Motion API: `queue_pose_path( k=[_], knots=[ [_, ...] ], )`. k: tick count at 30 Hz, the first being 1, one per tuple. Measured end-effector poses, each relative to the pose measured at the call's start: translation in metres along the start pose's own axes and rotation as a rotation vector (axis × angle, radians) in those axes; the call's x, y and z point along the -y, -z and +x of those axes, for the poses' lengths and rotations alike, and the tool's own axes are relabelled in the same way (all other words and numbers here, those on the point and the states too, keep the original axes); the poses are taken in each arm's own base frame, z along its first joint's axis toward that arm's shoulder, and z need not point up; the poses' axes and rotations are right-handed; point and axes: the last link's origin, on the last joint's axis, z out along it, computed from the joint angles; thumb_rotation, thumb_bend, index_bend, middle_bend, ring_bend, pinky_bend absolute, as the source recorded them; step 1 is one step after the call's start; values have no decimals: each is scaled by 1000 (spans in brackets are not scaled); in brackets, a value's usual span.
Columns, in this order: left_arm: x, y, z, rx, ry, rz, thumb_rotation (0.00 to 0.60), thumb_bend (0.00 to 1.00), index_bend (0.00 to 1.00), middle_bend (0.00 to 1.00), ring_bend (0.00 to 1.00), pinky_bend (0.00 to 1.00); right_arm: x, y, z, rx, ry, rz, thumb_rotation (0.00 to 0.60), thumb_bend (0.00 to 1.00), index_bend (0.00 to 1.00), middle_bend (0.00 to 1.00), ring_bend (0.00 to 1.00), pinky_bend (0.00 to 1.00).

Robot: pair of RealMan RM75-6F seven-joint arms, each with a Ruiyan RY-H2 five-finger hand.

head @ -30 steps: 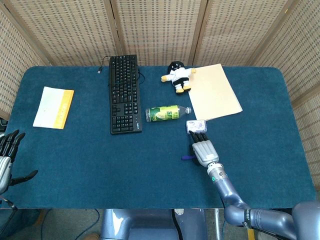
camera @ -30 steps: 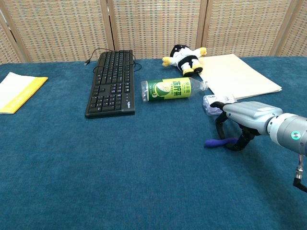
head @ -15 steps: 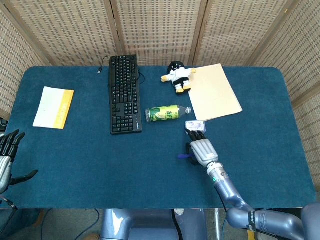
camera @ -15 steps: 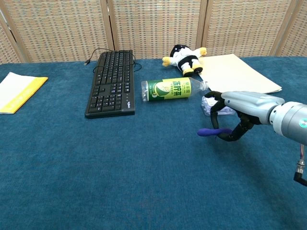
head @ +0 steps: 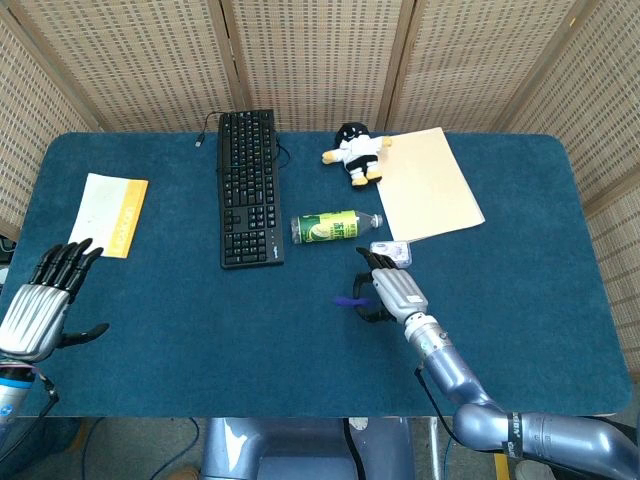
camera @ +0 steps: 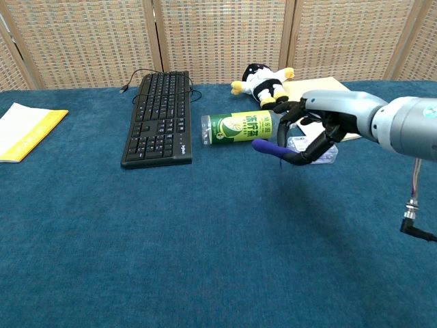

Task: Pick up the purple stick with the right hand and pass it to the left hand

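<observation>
My right hand (head: 388, 290) grips the purple stick (head: 349, 301) and holds it in the air above the blue table; the stick's free end points toward the left. In the chest view the same right hand (camera: 319, 126) carries the purple stick (camera: 270, 149) in front of the green bottle (camera: 237, 127). My left hand (head: 42, 305) hovers at the table's near left edge, fingers spread and empty. The chest view does not show it.
A black keyboard (head: 248, 187) lies at the back left of centre, and a yellow-and-white booklet (head: 108, 214) lies far left. A plush toy (head: 355, 153) and a tan folder (head: 428, 183) sit at the back right. A small clear packet (head: 392, 250) lies beside my right hand.
My right hand lifted the purple stick off the table and carried it up and to the left. My left hand rose and moved inward over the table's left edge.
</observation>
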Motion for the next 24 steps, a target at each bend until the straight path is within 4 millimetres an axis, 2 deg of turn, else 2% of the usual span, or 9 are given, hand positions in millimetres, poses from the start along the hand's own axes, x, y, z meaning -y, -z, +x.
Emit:
queue_pose_path(
  k=[11,17,24],
  knots=[
    [-61,-65,11,-19,-49,-253,600,0,8,0,0,0,48,-19,15,63,-166,10,600,641,615,2,0,0],
    [-107,-101,4,-2,-17,-393,600,38,176,0,0,0,76,-30,16,85,-213,22,600,646,616,3,0,0],
    [-146,-130,-21,-16,21,-465,600,138,321,0,0,0,87,-37,14,84,-225,18,600,667,620,7,0,0]
  ],
)
